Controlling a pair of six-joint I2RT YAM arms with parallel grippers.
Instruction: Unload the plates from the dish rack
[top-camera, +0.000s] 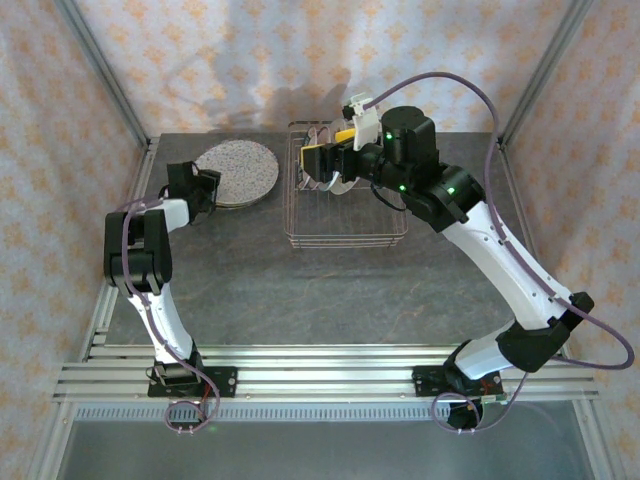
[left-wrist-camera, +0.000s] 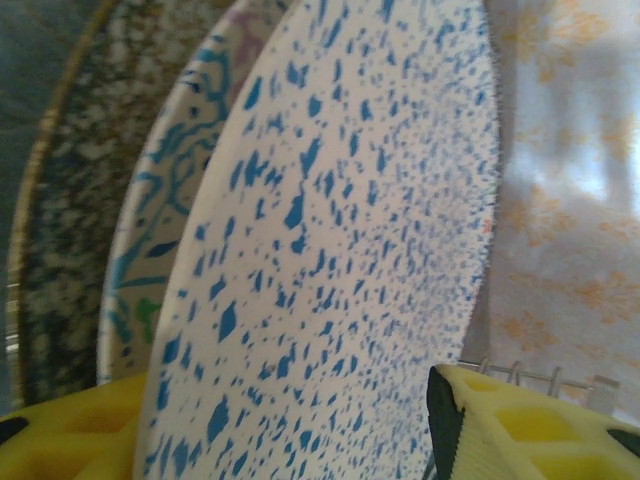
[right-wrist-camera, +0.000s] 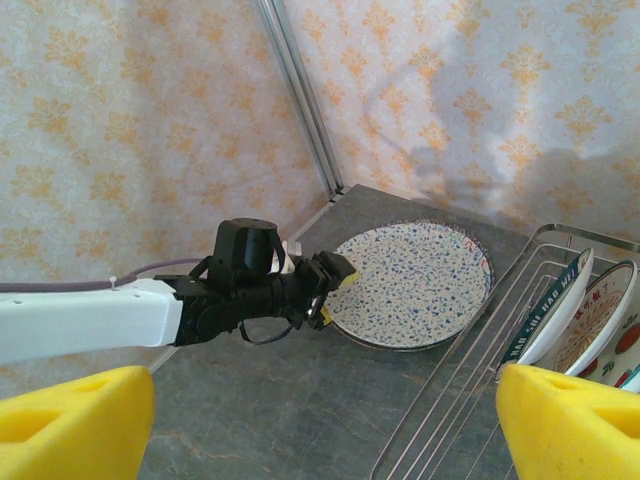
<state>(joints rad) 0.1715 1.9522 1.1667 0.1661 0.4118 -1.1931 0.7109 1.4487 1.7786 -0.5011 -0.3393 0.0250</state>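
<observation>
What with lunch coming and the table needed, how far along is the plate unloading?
Done: a stack of at least three plates lies on the table beside the dish rack, a blue-speckled plate on top. In hand: the left gripper sits at that plate's rim, jaws apart; the right gripper hangs open over the rack, empty. Left: at least two plates stand in the rack.

Desk (top-camera: 330, 290): dark grey top with a stone look.
Far left: plates (top-camera: 238, 172), stacked flat, a blue-speckled one uppermost.
Far centre: dish rack (top-camera: 345, 243), wire, just beside the stack, not touching.
</observation>
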